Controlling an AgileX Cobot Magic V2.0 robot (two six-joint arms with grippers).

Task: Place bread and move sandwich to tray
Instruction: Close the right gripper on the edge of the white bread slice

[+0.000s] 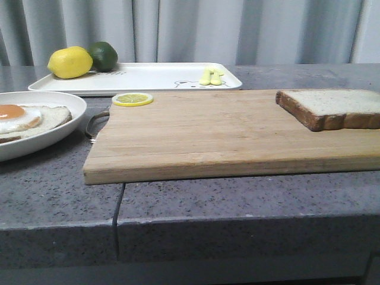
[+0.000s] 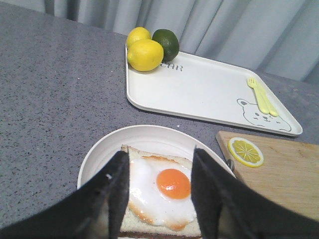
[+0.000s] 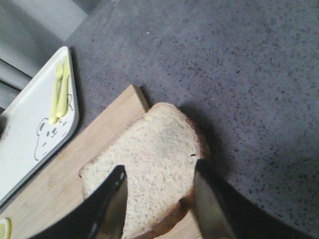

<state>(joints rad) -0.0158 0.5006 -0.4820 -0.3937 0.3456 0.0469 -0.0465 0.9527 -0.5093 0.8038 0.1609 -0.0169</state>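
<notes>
Front view: the bread [image 1: 332,108] is lying flat at the right end of the cutting board [image 1: 208,133], pale crumb, dark crust.

Left wrist: the left tool [image 2: 159,191] is hovering spread over the sandwich [image 2: 162,191], egg glistening, likely slippery.

Right wrist: the right tool [image 3: 158,199] is straddling the slice, spread; it's probably soft, so grip the crust edges.

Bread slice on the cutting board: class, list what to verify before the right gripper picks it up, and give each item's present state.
1. Bread lies flat on the cutting board: ok.
2. Right gripper open above the bread: ok.
3. Gripper closed on the bread: not ok, not yet.
4. Sandwich on its plate, egg uncovered, ready for the bread: ok.
5. Left gripper open above the sandwich, holding nothing: ok.
6. Tray has bare space for the plate: ok.
</notes>
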